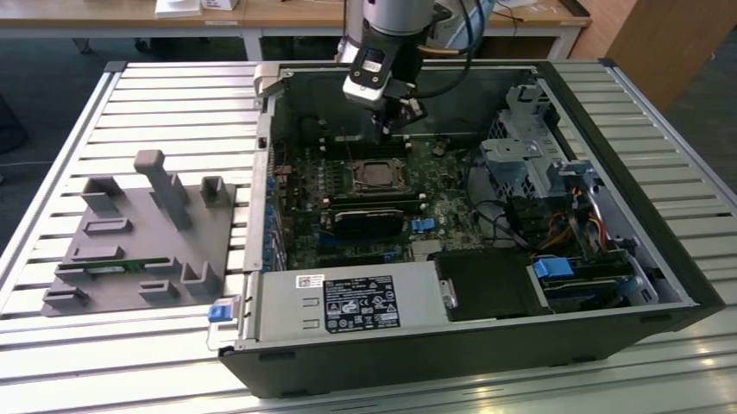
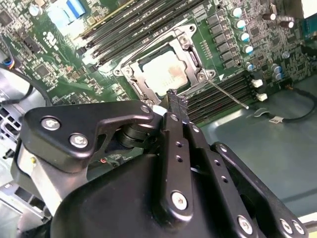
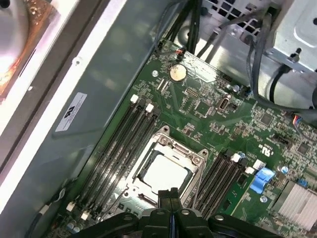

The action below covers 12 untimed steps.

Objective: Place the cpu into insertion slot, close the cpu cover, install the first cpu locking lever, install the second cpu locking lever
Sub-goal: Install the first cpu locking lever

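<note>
Slatted counter [image 1: 150, 95], open computer case [image 1: 461, 362]: my clenched, empty end effector [image 2: 177, 101] hovers near the cpu cover [image 3: 173, 148], which pins the cpu [image 3: 163, 173].

In the first wrist view the fingers [image 3: 165, 197] cover the edge of the cpu cover [image 3: 174, 148] closest to them. In the second wrist view the black body of the gripper [image 2: 177, 100] hides the green board [image 2: 64, 84] behind the fingers. In the exterior view the arm [image 1: 398, 17] above the fingers is cut off at the top, and the cpu [image 1: 374, 175] near them is too small to see well.
</note>
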Motion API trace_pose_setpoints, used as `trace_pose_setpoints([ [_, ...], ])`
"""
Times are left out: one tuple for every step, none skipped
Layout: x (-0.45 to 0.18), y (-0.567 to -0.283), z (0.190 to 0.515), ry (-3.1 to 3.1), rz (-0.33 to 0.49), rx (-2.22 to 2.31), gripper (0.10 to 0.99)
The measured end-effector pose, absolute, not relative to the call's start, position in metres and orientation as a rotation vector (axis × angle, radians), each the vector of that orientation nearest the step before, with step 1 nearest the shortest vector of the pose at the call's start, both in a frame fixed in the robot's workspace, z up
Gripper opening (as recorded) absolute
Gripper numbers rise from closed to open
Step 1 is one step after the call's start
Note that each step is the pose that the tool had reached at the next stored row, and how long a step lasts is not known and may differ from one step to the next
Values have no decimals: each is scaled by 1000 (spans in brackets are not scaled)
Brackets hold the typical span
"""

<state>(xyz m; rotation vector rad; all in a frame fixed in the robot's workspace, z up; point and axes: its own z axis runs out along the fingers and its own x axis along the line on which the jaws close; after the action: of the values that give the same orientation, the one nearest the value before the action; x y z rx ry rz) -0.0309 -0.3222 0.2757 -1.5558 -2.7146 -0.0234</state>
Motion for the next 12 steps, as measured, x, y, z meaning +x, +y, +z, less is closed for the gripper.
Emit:
trace_pose_setpoints([
  [-31,-322,276,-2726,-25,-1538,106],
  [-31,-322,276,-2740,-25,-1515,106],
  [-31,-322,275,-2753,-25,-1490,106],
  [-31,-322,275,-2767,-25,-1464,106],
  [-31,-322,275,-2780,-25,-1439,106],
  [-31,-322,275,-2793,-24,-1414,106],
  [-31,-322,275,-2805,-24,-1389,106],
  [-31,-322,275,-2815,-24,-1369,106],
  [-31,-322,275,-2820,-25,-1358,106],
  [-31,-322,275,-2826,-25,-1347,106],
  [-31,-322,275,-2832,-25,-1333,106],
  [-31,-322,275,-2840,-24,-1317,106],
])
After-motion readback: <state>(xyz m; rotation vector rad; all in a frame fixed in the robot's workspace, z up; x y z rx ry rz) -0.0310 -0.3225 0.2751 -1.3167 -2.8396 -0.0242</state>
